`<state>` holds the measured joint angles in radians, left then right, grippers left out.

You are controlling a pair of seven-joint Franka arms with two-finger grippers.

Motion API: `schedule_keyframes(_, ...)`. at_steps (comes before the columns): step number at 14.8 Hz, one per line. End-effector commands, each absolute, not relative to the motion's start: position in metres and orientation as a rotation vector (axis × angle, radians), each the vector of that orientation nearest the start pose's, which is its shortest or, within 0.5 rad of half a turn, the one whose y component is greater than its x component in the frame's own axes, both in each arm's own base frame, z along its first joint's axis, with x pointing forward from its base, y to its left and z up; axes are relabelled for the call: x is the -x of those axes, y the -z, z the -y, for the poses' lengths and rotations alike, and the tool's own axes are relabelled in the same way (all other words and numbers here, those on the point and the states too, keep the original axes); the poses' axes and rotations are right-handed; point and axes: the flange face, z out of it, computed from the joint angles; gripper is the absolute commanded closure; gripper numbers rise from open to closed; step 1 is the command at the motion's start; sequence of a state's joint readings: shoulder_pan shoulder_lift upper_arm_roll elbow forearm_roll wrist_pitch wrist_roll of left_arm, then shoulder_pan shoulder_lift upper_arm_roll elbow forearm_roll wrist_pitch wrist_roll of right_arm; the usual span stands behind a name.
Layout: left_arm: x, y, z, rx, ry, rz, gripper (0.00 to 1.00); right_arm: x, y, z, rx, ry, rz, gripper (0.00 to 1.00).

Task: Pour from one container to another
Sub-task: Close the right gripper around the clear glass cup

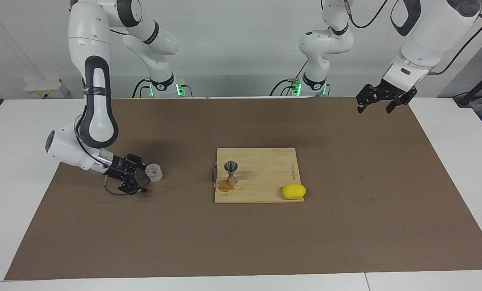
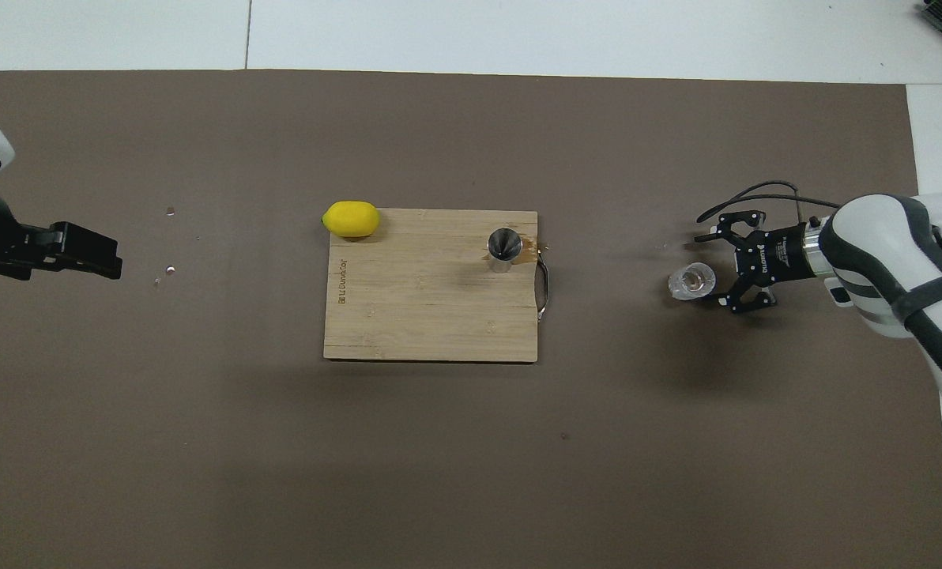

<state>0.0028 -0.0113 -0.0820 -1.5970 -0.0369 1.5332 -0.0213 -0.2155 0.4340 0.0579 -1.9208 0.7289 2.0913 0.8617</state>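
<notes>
A brown mat (image 1: 346,226) covered the white table (image 1: 14,133) below a pale wall. The nearest thing to the robots was the left gripper (image 1: 380,102), which hung in the air with its fingers apart over the mat's edge at the left arm's end, well apart from everything and waiting.

Farther out, the right gripper (image 1: 140,178) lay low and sideways at the right arm's end, its fingers spread and empty. The tumbler (image 1: 154,172) stood upright on the mat just ahead of its fingertips, partly between them in the overhead view; contact could not be confirmed.

The tumbler (image 2: 693,282) was short, clear, textured glass: probably light, rigid, breakable and slick. A squeeze across its mid-wall, kept level, looked the safest hold.

Toward the table's middle from the right gripper, the metal jigger (image 1: 230,171), two cones joined at a thin waist, stood on a bamboo board (image 1: 265,178) with a brown puddle (image 1: 223,186) touching its foot. Its narrow base and small mouth suggested it would tip easily and need a careful pour. A smooth yellow lemon (image 1: 294,191) sat at the board's corner toward the left arm's end.
</notes>
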Motion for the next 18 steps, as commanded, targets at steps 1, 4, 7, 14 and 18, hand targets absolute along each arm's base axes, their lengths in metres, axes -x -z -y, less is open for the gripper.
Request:
schedule_keyframes(1,-0.538,-0.625,0.049,3.178,-0.076,-0.114,0.0,-0.592,-0.256,0.055,1.895,-0.577,-1.741,0.0)
schedule_keyframes(4,-0.533,-0.624,0.049,3.178,-0.069,-0.094,0.0,-0.591,-0.256,0.047,1.88,-0.592,-1.735,0.0)
schedule_keyframes(7,-0.533,-0.624,0.049,3.179,-0.065,-0.094,0.0,-0.59,-0.256,0.046,1.888,-0.608,-1.716,0.15)
schedule_keyframes(14,-0.534,-0.618,0.045,3.179,-0.027,-0.094,0.0,-0.593,-0.268,0.042,1.823,-0.632,-1.705,1.0)
schedule_keyframes(18,-0.534,-0.619,0.045,3.18,-0.028,-0.084,0.0,-0.609,-0.301,0.014,1.802,-0.576,-1.741,1.0)
